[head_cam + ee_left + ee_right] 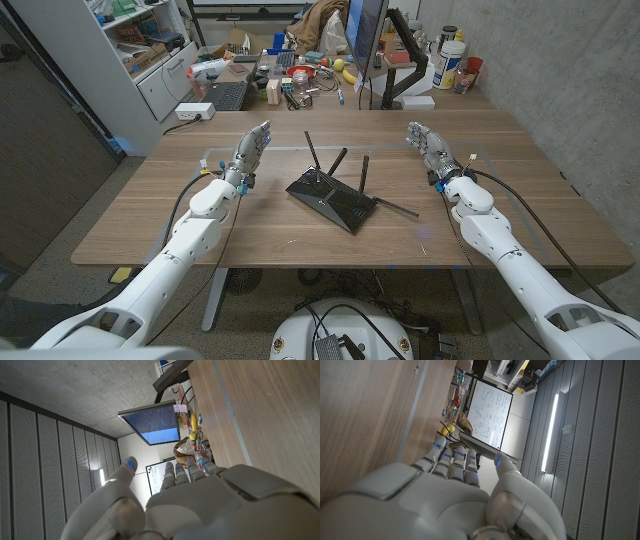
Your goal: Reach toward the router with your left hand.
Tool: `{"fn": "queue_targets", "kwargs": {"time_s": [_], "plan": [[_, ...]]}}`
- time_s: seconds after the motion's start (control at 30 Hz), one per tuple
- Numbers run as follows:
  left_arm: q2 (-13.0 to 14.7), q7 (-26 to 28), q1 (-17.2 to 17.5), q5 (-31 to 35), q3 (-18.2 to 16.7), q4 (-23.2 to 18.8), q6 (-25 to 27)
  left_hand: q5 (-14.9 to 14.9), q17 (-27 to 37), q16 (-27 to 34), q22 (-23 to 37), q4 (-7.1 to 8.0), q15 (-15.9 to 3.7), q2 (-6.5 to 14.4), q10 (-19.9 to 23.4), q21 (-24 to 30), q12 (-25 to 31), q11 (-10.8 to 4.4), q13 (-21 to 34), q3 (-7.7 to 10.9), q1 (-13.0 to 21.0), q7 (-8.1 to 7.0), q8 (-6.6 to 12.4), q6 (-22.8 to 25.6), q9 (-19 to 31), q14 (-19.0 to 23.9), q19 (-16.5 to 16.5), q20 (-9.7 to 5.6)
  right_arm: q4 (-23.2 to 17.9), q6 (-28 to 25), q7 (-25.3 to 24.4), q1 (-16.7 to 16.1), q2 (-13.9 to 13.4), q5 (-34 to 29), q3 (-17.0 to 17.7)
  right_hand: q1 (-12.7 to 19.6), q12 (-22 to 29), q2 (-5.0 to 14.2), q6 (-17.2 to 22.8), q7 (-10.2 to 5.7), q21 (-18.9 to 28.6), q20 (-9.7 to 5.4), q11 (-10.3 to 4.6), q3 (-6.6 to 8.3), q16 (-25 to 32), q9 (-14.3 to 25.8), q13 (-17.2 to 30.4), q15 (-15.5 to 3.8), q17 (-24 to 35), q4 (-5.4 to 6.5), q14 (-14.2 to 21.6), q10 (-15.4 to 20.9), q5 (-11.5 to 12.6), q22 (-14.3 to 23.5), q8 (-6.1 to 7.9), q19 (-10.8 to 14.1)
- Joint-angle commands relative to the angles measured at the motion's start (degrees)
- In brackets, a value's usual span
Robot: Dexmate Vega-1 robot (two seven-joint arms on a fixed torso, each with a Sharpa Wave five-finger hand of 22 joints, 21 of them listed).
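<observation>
In the middle of the wooden table [150, 215] lies the router [331, 197], and I use it as my landmark. It is a flat black box with angular edges, turned a little so that one corner points to me. Three thin black antennas stand up from its far edge, and one more antenna lies low, stretched out toward my right side. The top looks smooth and a bit shiny.

My left hand [249, 151] is to the left of the router, well apart from it and touching nothing. Its fingers [186, 470] are straight, close beside each other, and the thumb stands a little apart; the hand holds nothing. It seems to stand on its edge, but it does not touch the table.

My right hand [428, 146] is to the right of the router, also well apart, with stretched fingers [451, 457] and nothing inside.

Beyond the router, behind the table, is a cluttered desk [300, 78] with a monitor [366, 35].
</observation>
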Motion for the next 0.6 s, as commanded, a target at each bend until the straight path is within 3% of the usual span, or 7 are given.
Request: {"fn": "queue_targets", "kwargs": {"time_s": [0.03,0.6], "plan": [[-0.8,-0.8,1.1,1.9,-2.1,-1.9,0.1,0.3,0.3,0.2,0.2,0.01,0.07,0.2,0.0,-0.1,0.2,-0.48,0.1,0.05,0.6,-0.33,0.12,0.1,0.2,-0.4,-0.6,-1.22,0.6,-1.0,2.1,-0.3,3.0,-2.6,3.5,0.4,0.2,-0.17,0.4,-0.28,-0.3,-1.09,-0.16,0.49,0.1,0.1,0.2,0.26,0.1,0.08,0.5,0.7,0.3,0.3,0.32,0.5],[-1.2,-0.4,3.1,4.2,-3.4,-5.4,-2.3,0.3,0.3,0.5,0.2,-0.10,0.03,0.3,0.6,-0.3,0.5,-0.57,0.1,-0.11,0.7,-0.54,0.34,0.6,0.2,0.3,-0.3,-0.86,2.1,-0.6,4.3,0.2,5.1,-4.7,5.8,0.3,0.1,-0.20,0.4,-0.39,-0.7,-1.01,-0.17,0.50,-0.1,0.1,0.2,0.22,0.1,0.11,0.5,0.8,0.3,0.3,0.30,0.6]]}}
